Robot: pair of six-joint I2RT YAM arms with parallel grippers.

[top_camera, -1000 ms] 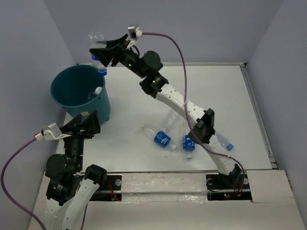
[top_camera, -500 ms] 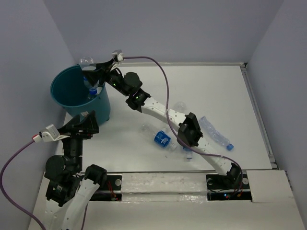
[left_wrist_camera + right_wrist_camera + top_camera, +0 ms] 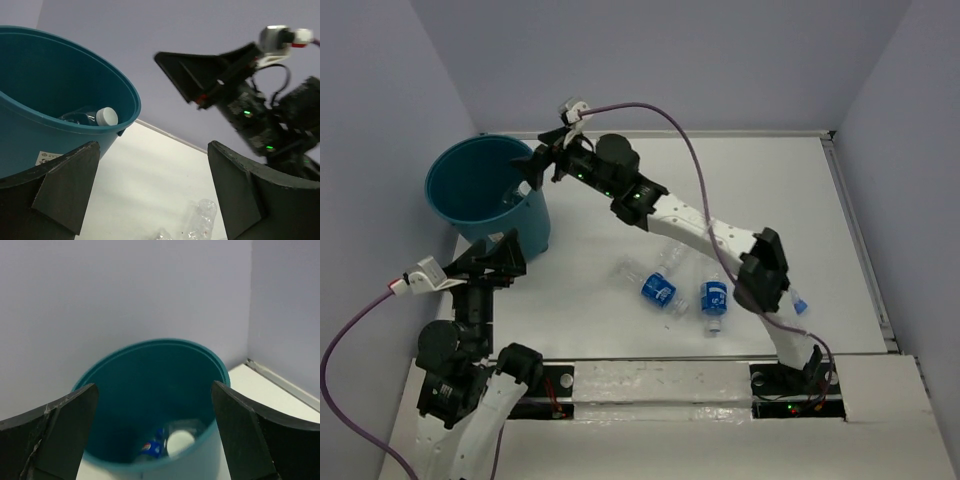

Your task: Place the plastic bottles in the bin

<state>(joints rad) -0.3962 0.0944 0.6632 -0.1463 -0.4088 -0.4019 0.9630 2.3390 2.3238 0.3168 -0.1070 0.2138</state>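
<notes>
**Teal bin (image 3: 532, 222) part-filled; loose bottles (image 3: 658, 289) at risk**

Your left gripper (image 3: 495, 255) stands spread and empty just beside the bin. Your right gripper (image 3: 535, 165), fingers apart and holding nothing, hangs at its rim; plastic bottles (image 3: 181, 440) lie inside, below it. The loose bottles lie behind it, beside its arm: a careless return sweep could roll them away.

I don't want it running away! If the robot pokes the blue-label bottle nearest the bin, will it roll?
Probably: the blue-label bottle is round and lies sideways on the flat table. It looks clear and empty, so likely light and squashy.
</notes>
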